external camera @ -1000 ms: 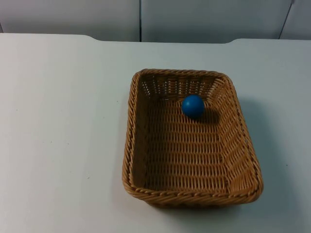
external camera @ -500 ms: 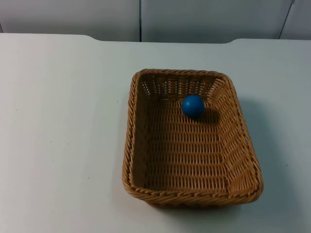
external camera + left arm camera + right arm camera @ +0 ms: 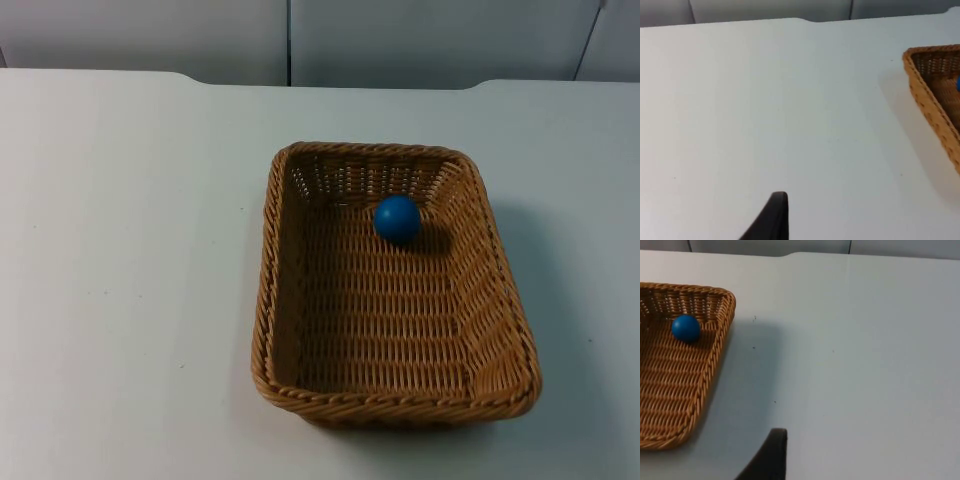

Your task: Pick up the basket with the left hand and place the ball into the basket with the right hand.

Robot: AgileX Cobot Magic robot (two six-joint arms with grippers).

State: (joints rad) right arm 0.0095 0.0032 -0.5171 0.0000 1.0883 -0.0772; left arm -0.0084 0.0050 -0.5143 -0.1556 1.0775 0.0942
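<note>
Ball (image 3: 397,219): already inside basket (image 3: 275,300), near far wall, free to roll.
Basket: flat on table (image 3: 120,280).
Left gripper (image 3: 771,220), right gripper (image 3: 769,456): above table beside basket, jaws cannot tell.
Risk: tilted lift rolls ball out.

White table top (image 3: 130,280); grey partition wall (image 3: 400,40) at far edge.

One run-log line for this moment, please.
ball: in basket, near far wall | basket: on table | left gripper: moves beside basket | right gripper: waits, opposite side
</note>
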